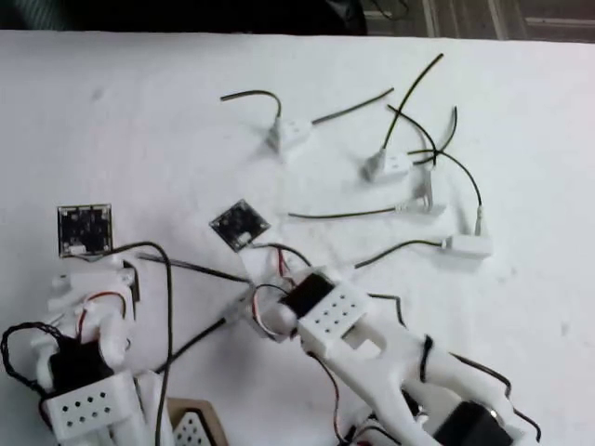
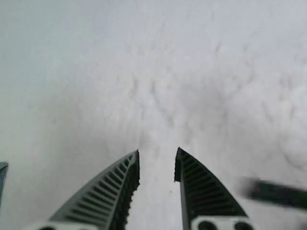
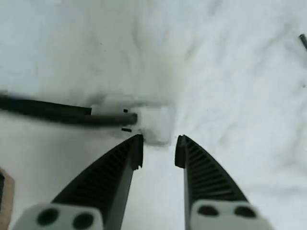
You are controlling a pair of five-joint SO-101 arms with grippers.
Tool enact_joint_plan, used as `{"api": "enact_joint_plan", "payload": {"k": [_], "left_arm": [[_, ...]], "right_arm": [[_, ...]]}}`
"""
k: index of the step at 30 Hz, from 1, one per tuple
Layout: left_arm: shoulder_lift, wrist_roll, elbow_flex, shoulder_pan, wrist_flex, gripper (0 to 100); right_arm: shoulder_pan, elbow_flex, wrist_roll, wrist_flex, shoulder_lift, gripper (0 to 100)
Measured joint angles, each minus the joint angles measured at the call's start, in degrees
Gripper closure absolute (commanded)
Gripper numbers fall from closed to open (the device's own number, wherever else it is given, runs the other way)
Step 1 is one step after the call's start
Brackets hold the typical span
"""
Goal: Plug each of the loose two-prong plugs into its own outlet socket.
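Step in hand, by my reading: first pickup. Your right pincer, spread, sits just short of the white plug at the desk's 6 o'clock. Your left pincer is spread and holds nothing. Next: close on the plug, carry it toward the sockets at 1 o'clock

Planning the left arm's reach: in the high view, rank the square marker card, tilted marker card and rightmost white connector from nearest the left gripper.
1. Square marker card, left side, near the left gripper.
2. Tilted marker card, mid-table.
3. Rightmost white connector, far right side.
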Motion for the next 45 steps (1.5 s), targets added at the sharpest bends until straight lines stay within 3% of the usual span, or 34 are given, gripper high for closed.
{"api": "enact_joint_plan", "payload": {"k": [18, 23, 33, 38, 45], "left_arm": [[0.0, 0.0, 0.0, 0.0, 0.0, 86], [0.0, 0.0, 0.0, 0.0, 0.0, 86], [0.0, 0.0, 0.0, 0.0, 0.0, 86], [0.0, 0.0, 0.0, 0.0, 0.0, 86], [0.0, 0.0, 0.0, 0.0, 0.0, 86]], "right_arm": [[-4.22, -0.62, 0.0, 0.26, -6.07, 89.3], [-4.13, -0.7, 0.0, -4.04, -6.07, 89.4], [-3.16, -5.1, 1.14, -10.9, 5.36, 89.0], [0.26, -17.93, 7.12, -3.52, 15.74, 88.5], [2.29, -39.03, 7.91, 10.55, 32.79, 76.2]]}}
